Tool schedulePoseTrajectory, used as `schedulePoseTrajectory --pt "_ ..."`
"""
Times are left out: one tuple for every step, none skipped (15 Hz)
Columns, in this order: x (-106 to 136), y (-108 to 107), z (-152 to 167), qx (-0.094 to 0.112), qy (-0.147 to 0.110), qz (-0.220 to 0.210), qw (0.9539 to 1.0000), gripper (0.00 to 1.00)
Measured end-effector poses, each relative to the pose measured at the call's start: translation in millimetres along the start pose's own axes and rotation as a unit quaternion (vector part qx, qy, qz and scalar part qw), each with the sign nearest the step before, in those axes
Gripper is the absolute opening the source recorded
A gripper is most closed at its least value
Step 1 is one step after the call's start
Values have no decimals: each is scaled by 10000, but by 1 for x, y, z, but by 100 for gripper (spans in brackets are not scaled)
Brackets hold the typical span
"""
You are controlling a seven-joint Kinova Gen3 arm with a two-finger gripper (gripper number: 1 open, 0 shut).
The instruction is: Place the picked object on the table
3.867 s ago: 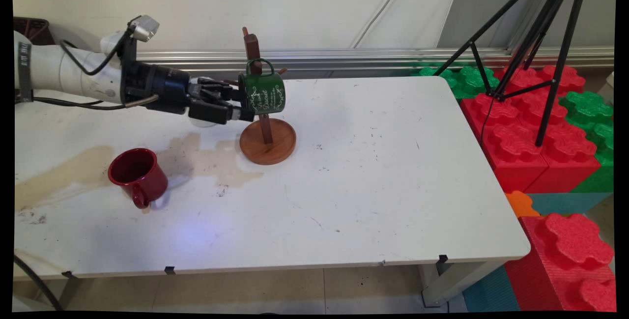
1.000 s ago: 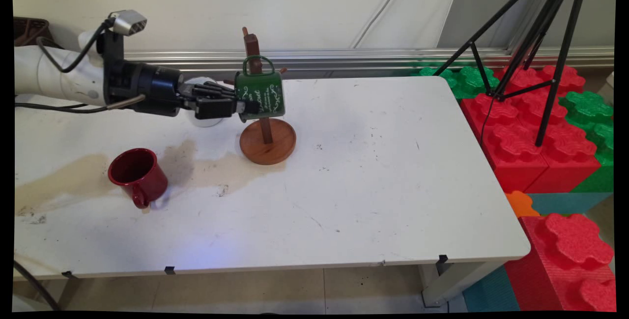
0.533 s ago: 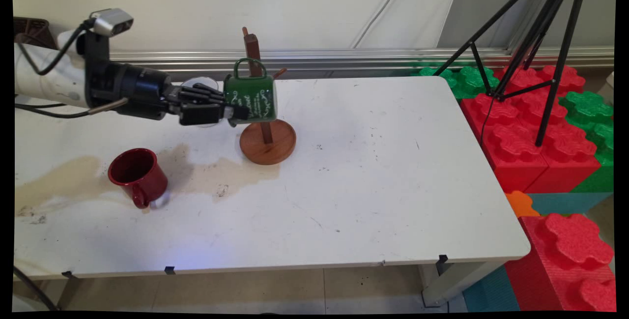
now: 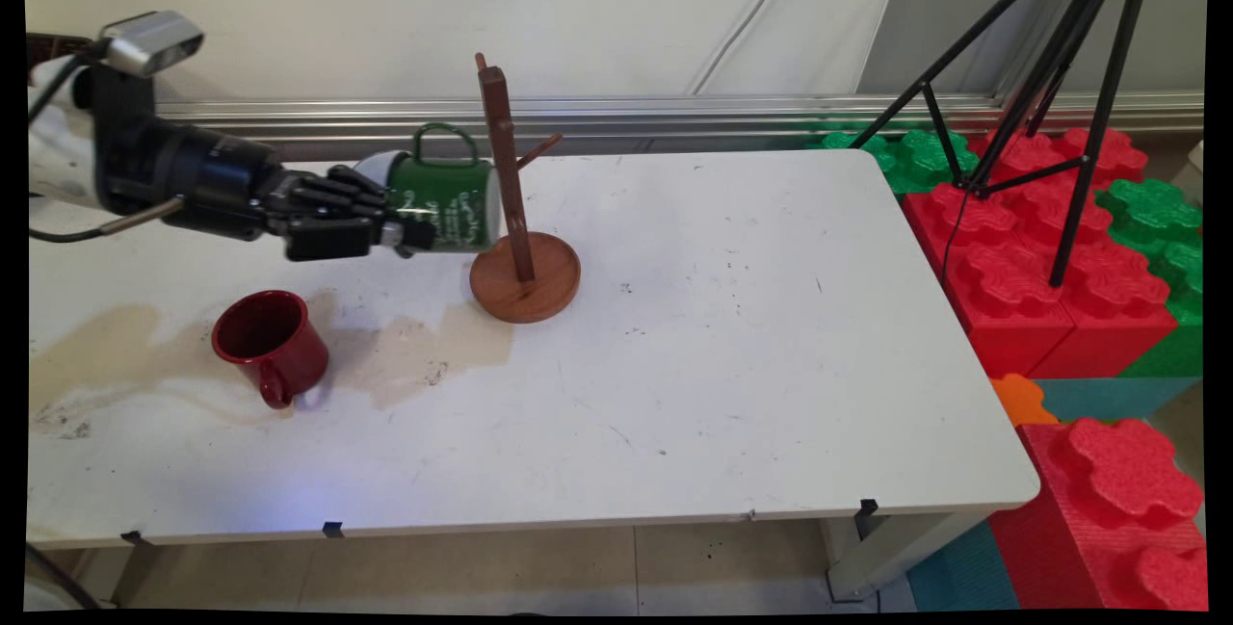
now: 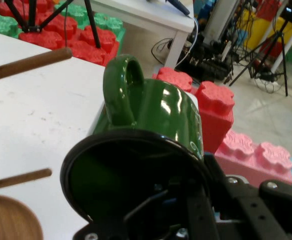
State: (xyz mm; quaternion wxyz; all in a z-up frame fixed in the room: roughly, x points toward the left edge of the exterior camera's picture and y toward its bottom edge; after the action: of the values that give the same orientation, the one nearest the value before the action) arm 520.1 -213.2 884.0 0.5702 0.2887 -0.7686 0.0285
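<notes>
The gripper (image 4: 409, 228) is clamped on the rim of a green mug (image 4: 445, 203), with one finger inside its mouth and the other against its outer wall. The mug lies on its side in the air, handle up, bottom toward the wooden mug stand (image 4: 515, 201) and just left of the stand's post. In the hand view the green mug (image 5: 151, 120) shows a dark inside with nothing visible in it, and the gripper (image 5: 186, 210) sits at its rim. The stand's pegs carry no cup.

A red mug (image 4: 273, 346) stands upright on the white table (image 4: 732, 336) nearer the camera, handle toward the front, apparently holding nothing (its inside is shadowed). A tan shadow falls on the table between the red mug and the stand's round base.

3.9 s ago the green mug hung at the post; it now sits clear of the post to the left, carried there with the arm drawn back. The red mug is unmoved.
</notes>
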Motion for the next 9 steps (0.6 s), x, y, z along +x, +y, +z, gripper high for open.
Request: schedulePoseTrajectory --pt "-1 0 -6 -6 -43 48 10000 0" --pt "-2 0 -11 -9 -76 82 9999 0" --pt "-2 0 -17 -13 -121 126 9998 0" --pt "-3 -1 -22 -15 -164 164 9997 0" --pt "-4 -1 -27 -16 -205 198 9996 0" --pt "-5 -2 -32 -14 -236 222 9995 0" --pt "-6 -3 -39 -10 -293 262 9992 0" --pt "-7 -4 -45 -1 -342 295 9990 0" --pt "-9 -6 -51 13 -398 334 9986 0"
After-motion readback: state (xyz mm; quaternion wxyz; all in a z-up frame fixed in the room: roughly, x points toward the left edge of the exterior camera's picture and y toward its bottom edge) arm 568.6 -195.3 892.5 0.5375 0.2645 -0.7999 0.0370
